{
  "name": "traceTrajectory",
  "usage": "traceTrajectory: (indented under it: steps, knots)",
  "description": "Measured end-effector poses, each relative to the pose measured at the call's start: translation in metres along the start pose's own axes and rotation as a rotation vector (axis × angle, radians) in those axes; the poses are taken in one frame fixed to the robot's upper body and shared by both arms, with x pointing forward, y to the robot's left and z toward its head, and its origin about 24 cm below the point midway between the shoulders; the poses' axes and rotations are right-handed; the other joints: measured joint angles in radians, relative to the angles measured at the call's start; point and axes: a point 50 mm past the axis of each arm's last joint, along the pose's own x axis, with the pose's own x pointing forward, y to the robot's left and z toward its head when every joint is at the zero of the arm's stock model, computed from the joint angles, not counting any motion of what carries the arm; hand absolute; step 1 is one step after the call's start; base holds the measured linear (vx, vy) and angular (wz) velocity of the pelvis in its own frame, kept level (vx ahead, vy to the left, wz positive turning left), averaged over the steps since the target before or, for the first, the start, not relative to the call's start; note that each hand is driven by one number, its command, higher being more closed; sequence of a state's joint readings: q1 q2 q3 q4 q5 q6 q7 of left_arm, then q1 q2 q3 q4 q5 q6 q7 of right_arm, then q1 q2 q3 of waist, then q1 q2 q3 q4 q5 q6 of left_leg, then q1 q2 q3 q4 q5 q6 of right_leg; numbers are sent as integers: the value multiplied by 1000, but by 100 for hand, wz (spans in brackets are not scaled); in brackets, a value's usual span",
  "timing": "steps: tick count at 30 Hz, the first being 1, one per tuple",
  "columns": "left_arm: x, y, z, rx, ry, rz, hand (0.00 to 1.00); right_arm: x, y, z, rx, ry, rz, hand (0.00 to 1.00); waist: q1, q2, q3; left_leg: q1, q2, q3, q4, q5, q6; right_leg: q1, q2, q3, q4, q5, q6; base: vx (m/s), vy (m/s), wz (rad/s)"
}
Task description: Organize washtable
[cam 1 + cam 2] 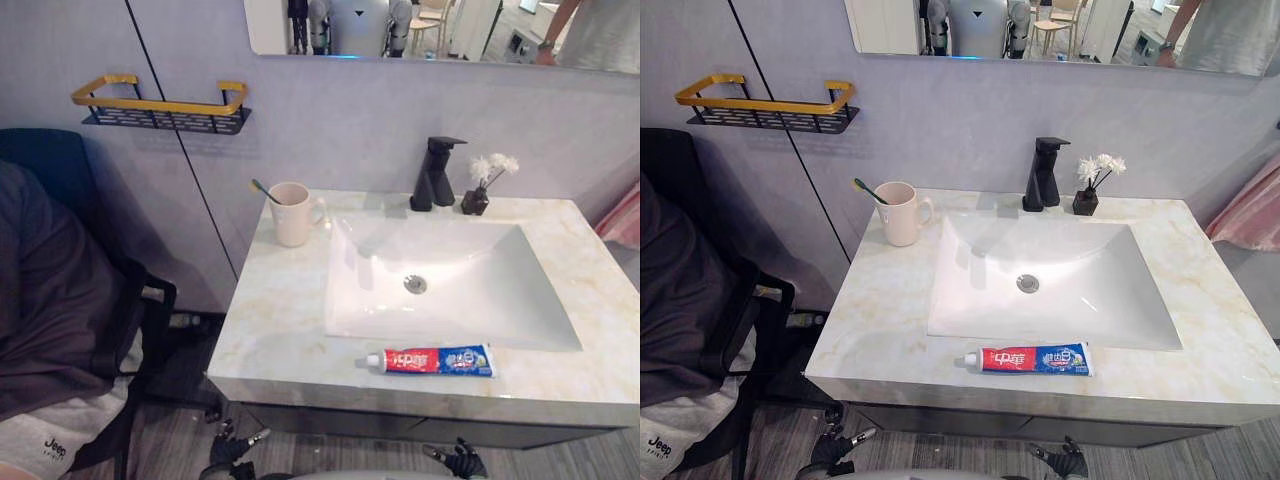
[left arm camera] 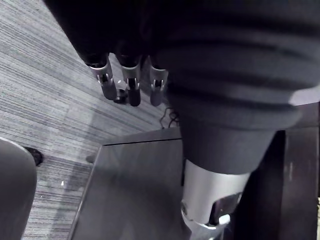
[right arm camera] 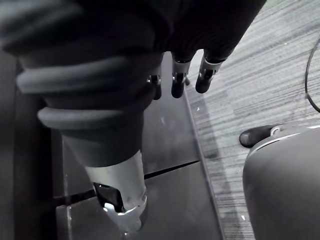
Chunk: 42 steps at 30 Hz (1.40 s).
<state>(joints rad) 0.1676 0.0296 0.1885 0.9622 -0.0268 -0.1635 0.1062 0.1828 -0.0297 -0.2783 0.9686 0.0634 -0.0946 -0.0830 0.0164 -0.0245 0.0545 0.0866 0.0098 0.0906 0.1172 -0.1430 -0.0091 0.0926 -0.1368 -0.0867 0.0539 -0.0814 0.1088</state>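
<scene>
Left eye view: toothbrush mostly hidden in cup | left hand, right hand fingers loose, seemingly empty

One mug, one toothbrush, one toothpaste tube, one faucet, one vase.

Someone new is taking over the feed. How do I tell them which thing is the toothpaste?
Find the white sink set in the marble counter. On the counter strip in front of the sink lies the toothpaste, flat, cap toward the robot's left. It is the only red-and-blue thing and the only one lying down; cup, faucet and vase stand at the back.
</scene>
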Motion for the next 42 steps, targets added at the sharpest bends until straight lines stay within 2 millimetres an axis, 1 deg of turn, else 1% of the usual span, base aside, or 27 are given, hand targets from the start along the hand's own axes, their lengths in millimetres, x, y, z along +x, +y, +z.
traceTrajectory:
  steps: [4, 7, 10, 13, 14, 15, 16, 17, 18, 19, 21, 22, 23, 24, 25, 26, 27, 29, 30, 31, 33, 34, 35, 37, 38, 39, 42]
  knots:
    - [2, 1, 1, 39, 6, -26, 0, 0, -5, -7, 30, 30, -15, 0, 0, 0, 1, 34, -12, -13, -49, 26, 0, 32, -2, -21, -25, 8, -2, 26, 9, 11]
    - [2, 3, 1, 42, 6, -25, 0, 1, -9, -4, 46, 25, -26, 0, 0, 2, 4, 47, -12, -21, -53, 28, -2, 50, -2, -29, -31, 9, -3, -12, -12, 8]
    - [3, 10, 0, 54, 15, -12, 0, 2, -15, -4, 47, 31, -39, 0, 0, 0, 8, 67, -17, -40, -101, 60, -1, 60, -4, -50, -36, 9, -3, -56, -29, 19]
    - [2, 33, -6, 49, 44, 52, 0, 5, -21, 3, 47, 14, -51, 0, -1, 1, 18, 69, -17, -61, -128, 83, -5, 58, -4, -70, -37, 11, -4, -73, -31, 19]
    - [1, 50, -7, 37, 47, 102, 0, 6, -26, 7, 56, 5, -58, 0, 0, 7, 26, 69, -16, -68, -138, 87, -7, 58, -3, -79, -38, 11, -4, -69, -30, 17]
    - [0, 58, -7, 31, 46, 126, 0, 6, -28, 9, 57, 0, -60, 0, 1, 6, 28, 69, -16, -71, -139, 88, -9, 59, -3, -82, -38, 11, -4, -75, -34, 19]
    - [-1, 77, -3, 17, 30, 182, 0, 7, -33, 14, 50, -14, -67, 0, 3, 5, 30, 65, -15, -78, -139, 89, -11, 59, -4, -92, -39, 11, -4, -40, -20, 18]
    - [-3, 88, 3, 10, 0, 215, 0, 8, -37, 16, 50, -24, -74, 0, 4, 10, 34, 62, -15, -88, -139, 90, -12, 61, -5, -101, -39, 11, -4, -42, -37, 34]
    - [-6, 108, 30, 5, -122, 277, 0, 7, -43, 17, 50, -27, -92, 0, 14, 7, 34, 50, -14, -108, -136, 92, -13, 61, -6, -120, -41, 9, -5, -24, -34, 35]
    - [-8, 114, 43, 8, -180, 294, 0, 7, -46, 15, 50, -22, -99, 0, 26, 7, 34, 44, -14, -116, -135, 94, -13, 61, -7, -130, -41, 8, -6, -15, -41, 46]
    - [-28, 125, 107, 24, -485, 334, 0, 2, -54, 5, 52, -8, -120, 0, 54, 10, 37, 16, -23, -156, -124, 98, -12, 62, -11, -168, -45, 8, -6, 3, -26, 48]
    - [-34, 124, 119, 29, -544, 332, 0, 0, -56, 4, 51, -8, -124, 0, 56, 12, 38, 9, -25, -164, -116, 98, -12, 64, -12, -177, -46, 7, -5, 15, -16, 55]
    - [-49, 118, 144, 37, -677, 321, 0, -2, -59, 1, 50, -8, -131, 0, 55, 18, 42, -2, -31, -186, -102, 101, -7, 75, -17, -203, -48, 6, -4, 19, -8, 45]
    - [-59, 113, 157, 33, -751, 310, 0, -3, -61, 0, 54, -8, -137, 0, 55, 15, 40, -7, -34, -197, -95, 101, -8, 83, -20, -215, -48, 6, -4, 31, -6, 54]
    - [-74, 103, 176, 26, -864, 291, 0, -4, -62, -1, 68, -9, -145, 0, 56, 27, 48, -18, -40, -213, -80, 101, -8, 88, -23, -232, -47, 4, -5, 3, 3, 53]
    - [-96, 89, 197, 35, -1005, 265, 0, -5, -63, -2, 82, -11, -153, 0, 54, 34, 56, -27, -46, -233, -65, 100, -7, 95, -26, -255, -45, 3, -6, -18, 6, 47]
    - [-107, 81, 206, 54, -1073, 253, 0, -5, -62, -2, 87, -12, -153, 0, 55, 39, 61, -28, -46, -235, -63, 100, -7, 97, -27, -260, -43, 3, -6, -40, 6, 37]
    - [-150, 51, 229, 167, -1305, 210, 0, -5, -56, -3, 98, -15, -142, 0, 54, 47, 67, -38, -46, -249, -45, 98, -7, 101, -25, -270, -40, 2, -7, -54, 3, 17]
    - [-163, 39, 234, 198, -1377, 181, 0, -5, -54, -2, 102, -20, -136, 0, 53, 48, 67, -38, -45, -253, -43, 98, -6, 101, -24, -270, -39, 2, -7, -55, -1, 8]
    - [-174, 28, 237, 221, -1437, 147, 0, -5, -52, -2, 104, -26, -131, 0, 51, 49, 67, -38, -44, -254, -41, 98, -6, 101, -23, -270, -38, 2, -7, -53, -1, 1]
    - [-202, -7, 238, 275, -1585, 10, 0, -5, -48, -1, 92, -30, -110, 0, 47, 48, 67, -37, -43, -255, -35, 98, -7, 99, -22, -268, -35, 2, -7, -88, 4, -1]
    - [-207, -15, 237, 282, -1614, -32, 0, -5, -48, -1, 90, -31, -108, 0, 46, 48, 67, -37, -43, -255, -35, 98, -7, 98, -22, -267, -35, 2, -8, -97, 7, 1]
    - [-217, -33, 235, 298, -1672, -133, 0, -5, -46, 0, 84, -35, -101, 0, 45, 49, 67, -39, -42, -254, -34, 95, -11, 94, -21, -264, -30, -1, -13, -59, 3, 0]
    - [-224, -50, 231, 316, -1701, -256, 0, -4, -44, 1, 61, -36, -86, 0, 38, 50, 65, -38, -39, -249, -40, 95, -13, 93, -18, -258, -32, 0, -15, -80, 2, -3]
    - [-227, -60, 226, 333, -1704, -341, 0, -3, -42, 4, 46, -43, -70, 0, 25, 49, 65, -36, -35, -242, -45, 96, -15, 91, -16, -251, -33, 1, -16, -72, 4, -21]
    - [-229, -71, 220, 356, -1700, -424, 0, -2, -37, 8, 27, -53, -44, 0, 23, 49, 64, -35, -28, -224, -47, 97, -16, 83, -10, -235, -33, 5, -19, -49, 3, -31]
    - [-223, -96, 211, 464, -1674, -570, 0, 0, -30, 13, -4, -76, -5, 0, 15, 43, 61, -35, -13, -207, -47, 99, -19, 75, 4, -208, -39, 19, -20, -24, -17, -27]
